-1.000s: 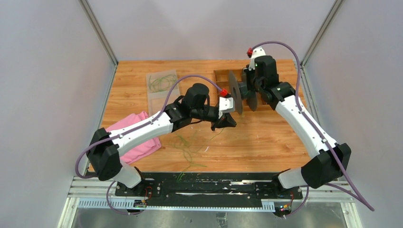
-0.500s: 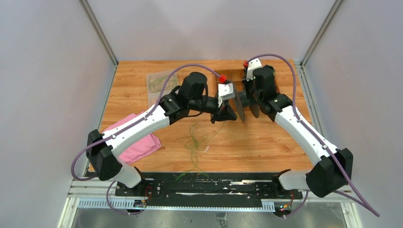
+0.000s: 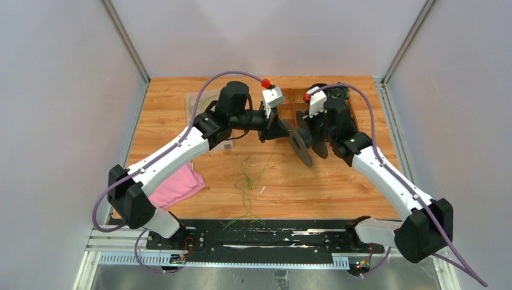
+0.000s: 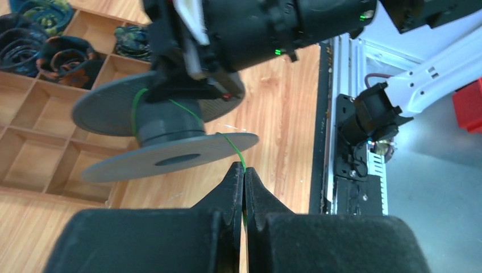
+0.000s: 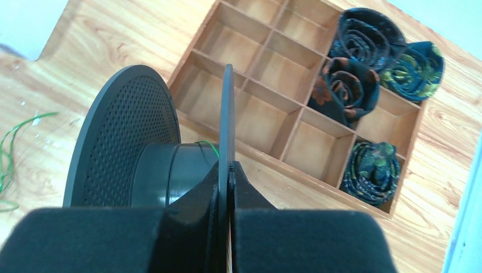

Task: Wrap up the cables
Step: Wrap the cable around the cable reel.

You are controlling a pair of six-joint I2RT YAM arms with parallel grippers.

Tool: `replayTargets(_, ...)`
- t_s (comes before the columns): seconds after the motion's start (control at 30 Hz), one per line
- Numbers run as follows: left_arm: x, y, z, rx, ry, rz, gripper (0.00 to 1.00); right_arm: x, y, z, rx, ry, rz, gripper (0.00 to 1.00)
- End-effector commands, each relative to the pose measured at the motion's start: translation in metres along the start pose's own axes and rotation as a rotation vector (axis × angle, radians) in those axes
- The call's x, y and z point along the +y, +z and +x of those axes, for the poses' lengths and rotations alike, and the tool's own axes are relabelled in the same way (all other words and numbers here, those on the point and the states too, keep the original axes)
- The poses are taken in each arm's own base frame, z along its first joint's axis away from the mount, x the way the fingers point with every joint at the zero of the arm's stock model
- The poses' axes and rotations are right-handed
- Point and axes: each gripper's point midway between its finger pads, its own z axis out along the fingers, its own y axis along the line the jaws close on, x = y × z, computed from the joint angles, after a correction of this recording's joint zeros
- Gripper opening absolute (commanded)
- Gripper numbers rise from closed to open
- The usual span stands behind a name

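Note:
My right gripper (image 5: 228, 168) is shut on the thin edge of one flange of the black spool (image 5: 122, 131), holding it above the table (image 3: 338, 181). A few turns of a thin green cable (image 4: 233, 147) lie round the spool's hub (image 4: 170, 122). From the hub the cable crosses the flange edge into my left gripper (image 4: 244, 170), which is shut on it just beside the spool. In the top view the left gripper (image 3: 282, 128) and the right gripper (image 3: 314, 134) meet at the spool (image 3: 300, 147) near the back middle. The loose cable (image 3: 246, 181) trails across the table towards the front.
A wooden divider tray (image 5: 253, 151) holding rolled patterned ties (image 5: 347, 91) stands right behind the spool. A clear bag of green cables (image 3: 202, 103) lies at the back left. A pink cloth (image 3: 175, 187) lies at the left, and a black rail (image 3: 265, 232) runs along the front edge.
The left gripper has swung from in front of the spool towards the back of the table, drawing the cable with it. The right arm has brought the spool lower and tilted it.

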Motion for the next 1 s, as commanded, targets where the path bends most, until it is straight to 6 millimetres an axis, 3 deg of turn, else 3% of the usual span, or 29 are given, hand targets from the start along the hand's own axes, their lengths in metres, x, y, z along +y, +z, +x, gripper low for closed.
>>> replayTargets(0.0,0.013,-0.017,-0.029,-0.080,0.028,-0.052,0.00,0.025,-0.009,-0.015,-0.095,-0.064,-0.134,0.01)
replayTargets(0.27,0.062,-0.028,-0.014,-0.062,-0.025,-0.150,0.00,0.043,-0.024,-0.011,-0.123,-0.111,-0.247,0.01)
replayTargets(0.63,0.133,-0.046,0.019,-0.008,-0.076,-0.298,0.00,0.065,-0.056,-0.040,-0.188,-0.128,-0.415,0.01)
replayTargets(0.97,0.160,-0.051,0.060,0.068,-0.055,-0.371,0.01,0.060,-0.072,-0.071,-0.223,-0.060,-0.439,0.01)
